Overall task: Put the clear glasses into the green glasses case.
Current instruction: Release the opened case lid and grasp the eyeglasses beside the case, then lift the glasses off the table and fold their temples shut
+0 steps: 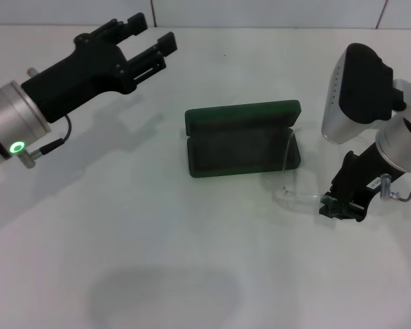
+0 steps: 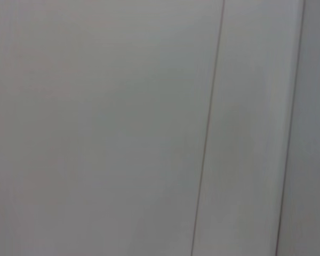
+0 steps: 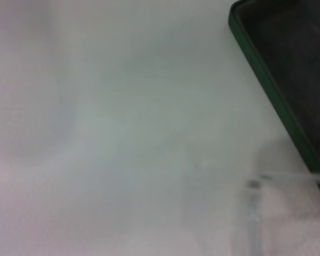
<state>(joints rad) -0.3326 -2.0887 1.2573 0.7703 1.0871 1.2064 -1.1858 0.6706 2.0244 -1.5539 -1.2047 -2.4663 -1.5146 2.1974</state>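
1. The desk (image 1: 157, 274) is a plain white, matte surface that fills nearly the whole head view; soft grey shadows lie on it, one wide oval patch at the lower centre of the frame and a fainter one under the left arm

2. Along the top edge of the frame a pale tiled wall (image 1: 260, 12) meets the desk, with thin joint lines running up from it; the left wrist view shows only a flat grey-white surface crossed by two thin dark lines

3. The green glasses case (image 1: 243, 140) lies open at the centre of the frame, its lid standing up at the back and its dark lined tray facing up; in the right wrist view one green rim corner and dark lining sit at the upper right

4. The clear glasses (image 1: 296, 193) are at the case's right end: one part rises over the tray's right edge, while a clear temple arm reaches toward the lower right over the desk

5. The right gripper (image 1: 339, 205) is at the lower right of the frame, low over the desk, its jaws closing on the end of that temple arm

6. The left gripper (image 1: 149, 38) hangs at the upper left of the frame, well apart from the case, with its jaws spread and nothing between them
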